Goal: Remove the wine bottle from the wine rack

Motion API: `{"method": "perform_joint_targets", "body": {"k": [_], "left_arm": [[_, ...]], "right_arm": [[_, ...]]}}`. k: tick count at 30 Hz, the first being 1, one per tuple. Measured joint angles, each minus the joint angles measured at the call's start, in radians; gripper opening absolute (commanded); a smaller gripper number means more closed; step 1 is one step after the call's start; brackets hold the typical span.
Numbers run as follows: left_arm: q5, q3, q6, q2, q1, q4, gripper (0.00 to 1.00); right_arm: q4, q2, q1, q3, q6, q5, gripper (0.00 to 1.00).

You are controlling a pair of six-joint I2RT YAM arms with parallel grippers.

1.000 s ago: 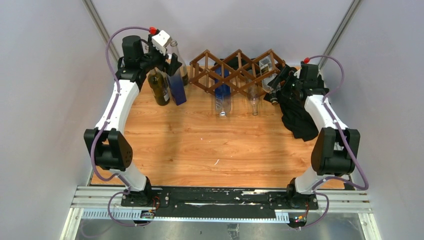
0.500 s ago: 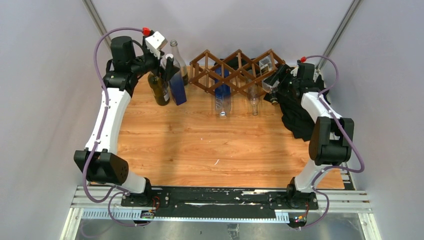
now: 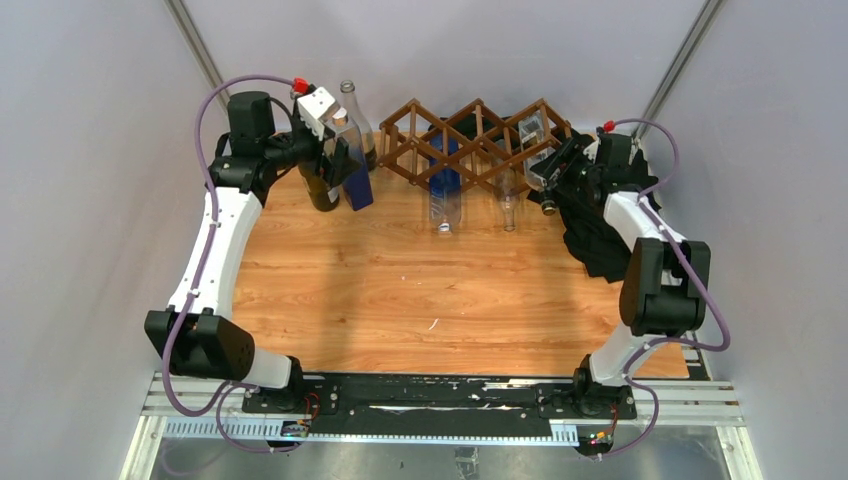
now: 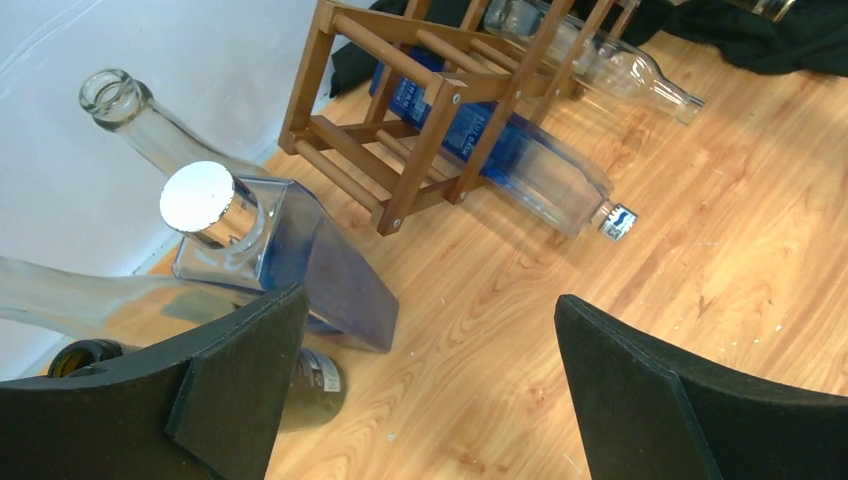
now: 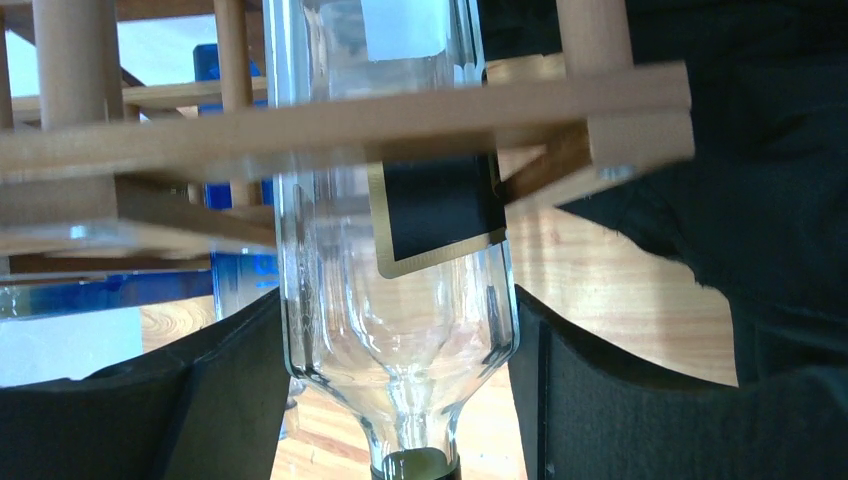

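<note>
The right gripper [image 5: 400, 325] is clamped on the shoulder of the wine bottle [image 3: 532, 134], a black pad pressed to the glass on either side just above the neck. The clear, black-labelled bottle lies neck-down in the end cell on the right of the wine rack [image 3: 470, 140], its body crossed by two of the wooden slats and its dark cap reaching out past the rack's front edge.

The rack stands along the far edge of the table [image 3: 400, 290], close to the back wall. A black cloth [image 3: 597, 240] is heaped at the rack's right end, against the right wall and under the right arm. Two more bottles lie in the rack with necks pointing towards the arms: a blue one [image 4: 520, 150] and a clear one [image 3: 508, 195]. From their mouths a broad stretch of wood planking runs back to the arm bases.

At the far left corner the left gripper [image 4: 430, 310] hangs with its jaws spread wide and nothing between them, above four upright bottles just beside the rack's left end: a square blue bottle with a silver cap [image 4: 290, 260], two clear bottles [image 4: 130, 110] and a dark green bottle [image 3: 318, 182], crowded together near the left wall.
</note>
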Motion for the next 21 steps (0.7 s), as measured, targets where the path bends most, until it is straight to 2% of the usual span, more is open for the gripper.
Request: {"method": "perform_joint_targets", "body": {"k": [2, 4, 8, 14, 21], "left_arm": [[0.001, -0.005, 0.010, 0.000, -0.003, -0.005, 0.97], [0.001, -0.006, 0.014, 0.000, -0.007, -0.010, 0.97], [0.003, -0.007, 0.025, 0.000, -0.013, -0.017, 0.96], [0.005, -0.007, 0.030, 0.000, -0.018, -0.023, 0.96], [0.008, -0.010, 0.032, 0.000, -0.018, -0.024, 0.96]], "right_arm": [[0.003, -0.033, 0.000, -0.039, 0.000, 0.001, 0.06], [0.000, -0.064, 0.000, -0.071, 0.000, 0.002, 0.12], [0.000, -0.125, 0.001, -0.137, 0.000, 0.004, 0.45], [-0.014, -0.119, 0.001, -0.125, 0.000, 0.000, 0.73], [-0.047, -0.002, 0.002, 0.006, -0.012, -0.045, 0.83]]}}
